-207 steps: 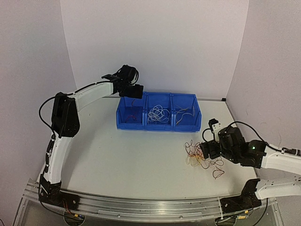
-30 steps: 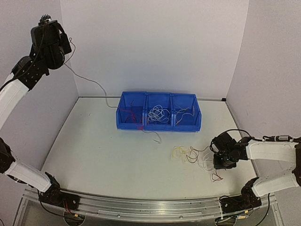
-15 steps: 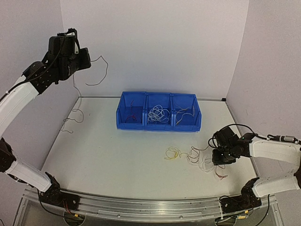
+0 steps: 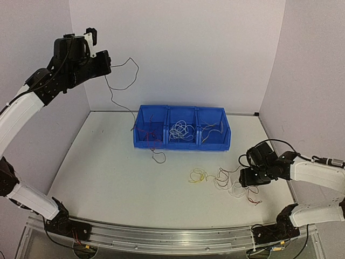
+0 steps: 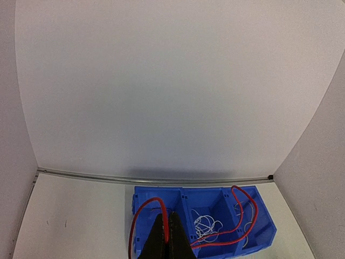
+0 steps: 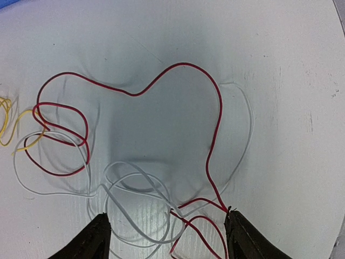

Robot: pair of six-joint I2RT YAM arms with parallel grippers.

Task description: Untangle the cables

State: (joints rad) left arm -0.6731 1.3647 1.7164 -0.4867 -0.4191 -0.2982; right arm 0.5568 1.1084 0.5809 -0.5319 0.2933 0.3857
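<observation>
The left gripper is held high at 10 o'clock in the top view, well above the counter. It is clenched on a red wire. In the left wrist view the jaws are pressed together, with the wire coming out between them. From there the wire loops through the air and drops past the 9 o'clock end of the blue bin. Its free tail rests on the counter just in front of the bin. The bin sits at 12 o'clock, against the back of the counter, and has three compartments. White wires are curled in the middle one.

The cables lie in a loose tangle of red, white and yellow loops on the counter at 4 o'clock. A yellow wire trails out of it toward 9 o'clock.

The right gripper is low over the 3 o'clock side of this tangle, released, with its jaws spread wide. In the right wrist view, red and white loops lie flat on the counter between and ahead of the fingers. One red end lies close to the 3 o'clock finger. Nothing is clamped.
</observation>
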